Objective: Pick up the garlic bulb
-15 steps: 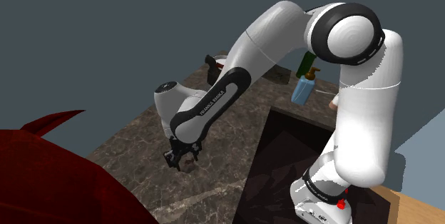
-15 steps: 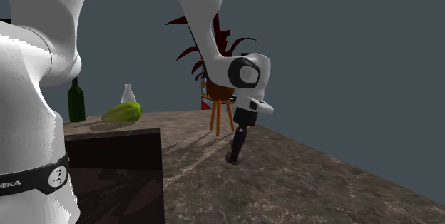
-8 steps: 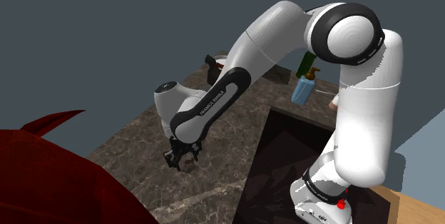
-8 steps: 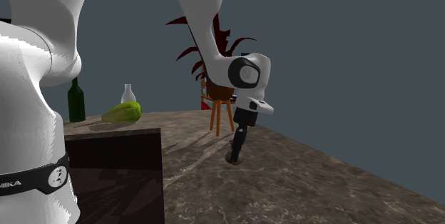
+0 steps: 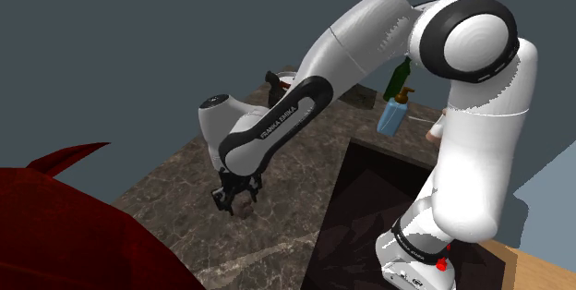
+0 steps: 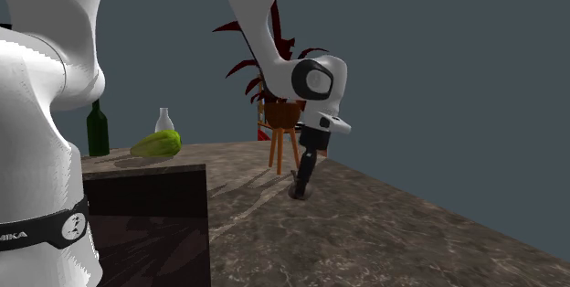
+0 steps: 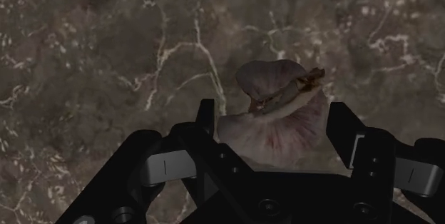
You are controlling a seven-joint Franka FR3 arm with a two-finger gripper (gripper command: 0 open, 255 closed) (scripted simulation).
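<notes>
polished dark veined marble counter; papery garlic bulb

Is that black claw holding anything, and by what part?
Yes: the gripper clasps the garlic bulb by the two opposite sides of its round body.

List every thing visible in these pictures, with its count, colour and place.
garlic: one, pale purplish, in the gripper
counter: one, brown marbled, under the gripper
green bottle: one, dark green, counter's far end
clear bottle: one, whitish, beside the vegetable
vegetable: one, light green, counter's far end
dispenser: one, blue, by the green bottle
stool: one, brown, on the counter
plant: one, dark red, above the stool
arm: one, white, over the counter
gripper: one, black, shut on the garlic
</notes>
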